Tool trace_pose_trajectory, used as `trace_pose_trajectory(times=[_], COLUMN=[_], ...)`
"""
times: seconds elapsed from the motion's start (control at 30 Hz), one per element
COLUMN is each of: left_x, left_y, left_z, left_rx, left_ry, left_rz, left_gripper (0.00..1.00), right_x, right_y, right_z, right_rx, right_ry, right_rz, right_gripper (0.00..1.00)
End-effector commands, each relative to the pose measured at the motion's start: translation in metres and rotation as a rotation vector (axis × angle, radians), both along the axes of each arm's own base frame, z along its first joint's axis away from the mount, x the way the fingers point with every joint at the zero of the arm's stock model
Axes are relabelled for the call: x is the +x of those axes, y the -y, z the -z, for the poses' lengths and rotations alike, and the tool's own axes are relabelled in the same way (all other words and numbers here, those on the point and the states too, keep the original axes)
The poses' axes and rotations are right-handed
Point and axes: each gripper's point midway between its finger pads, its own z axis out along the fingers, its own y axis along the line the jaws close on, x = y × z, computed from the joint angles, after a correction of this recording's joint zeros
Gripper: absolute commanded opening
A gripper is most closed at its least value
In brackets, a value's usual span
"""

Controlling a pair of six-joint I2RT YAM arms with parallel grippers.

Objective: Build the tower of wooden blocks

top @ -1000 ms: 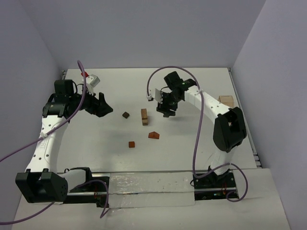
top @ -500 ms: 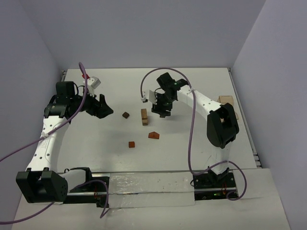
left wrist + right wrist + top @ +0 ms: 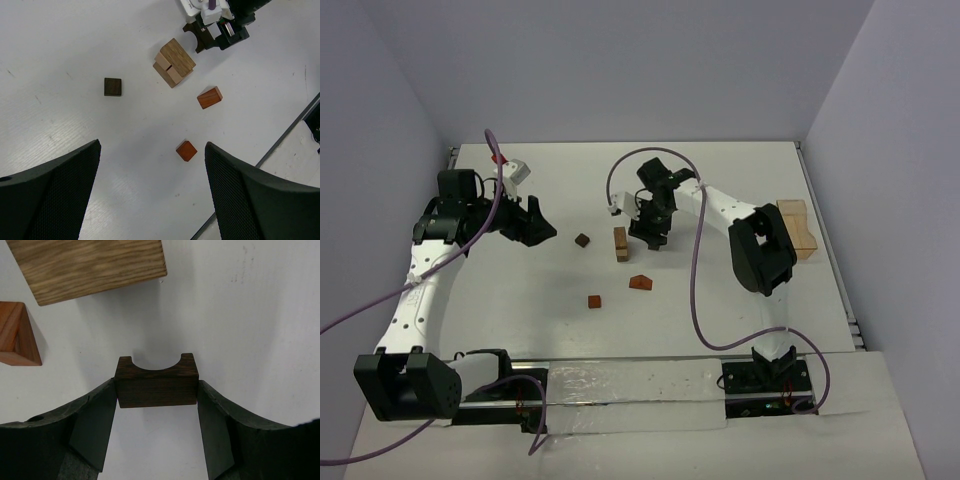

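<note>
your right gripper (image 3: 156, 390) clamps the arch (image 3: 156, 376) just beside the tower (image 3: 620, 243), left gripper (image 3: 150, 195) open; next, probably lower it to the table there and let go.

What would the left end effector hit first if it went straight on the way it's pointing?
The left end effector is open and aimed down at the table. It would probably meet bare tabletop first, close to the small red cube; depth is unclear, so it might clip that cube.
</note>
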Motion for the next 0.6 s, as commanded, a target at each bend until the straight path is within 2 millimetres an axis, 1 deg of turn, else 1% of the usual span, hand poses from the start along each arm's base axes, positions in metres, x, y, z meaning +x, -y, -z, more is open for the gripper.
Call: trace_pose_trajectory(times=[0.0, 0.1, 0.13, 0.37, 0.5, 0.57], left_x=[0.008, 0.01, 0.01, 0.009, 0.009, 0.009], left_y=[0.002, 0.002, 0.002, 0.003, 0.004, 0.004], left_z=[-0.013, -0.014, -0.015, -0.013, -0.014, -0.015], left_rx=[-0.012, -0.018, -0.019, -0.027, -0.032, -0.035], left_ry=[0.057, 0.055, 0.056, 0.053, 0.047, 0.051], left_rz=[0.009, 0.006, 0.004, 0.004, 0.005, 0.002], left_gripper=[0.91, 0.91, 0.91, 0.91, 0.91, 0.92], right_x=[0.011, 0.011, 0.011, 0.009, 0.009, 0.009], right_y=[-0.018, -0.02, -0.02, -0.021, -0.021, -0.022], right_z=[-0.009, -0.005, -0.004, 0.005, 0.009, 0.012], right_rx=[0.069, 0.077, 0.076, 0.055, 0.042, 0.032], right_ry=[0.043, 0.037, 0.034, 0.015, 0.015, 0.014], right_rz=[0.006, 0.01, 0.01, 0.012, 0.015, 0.02], right_gripper=[0.39, 0.47, 0.48, 0.5, 0.55, 0.63])
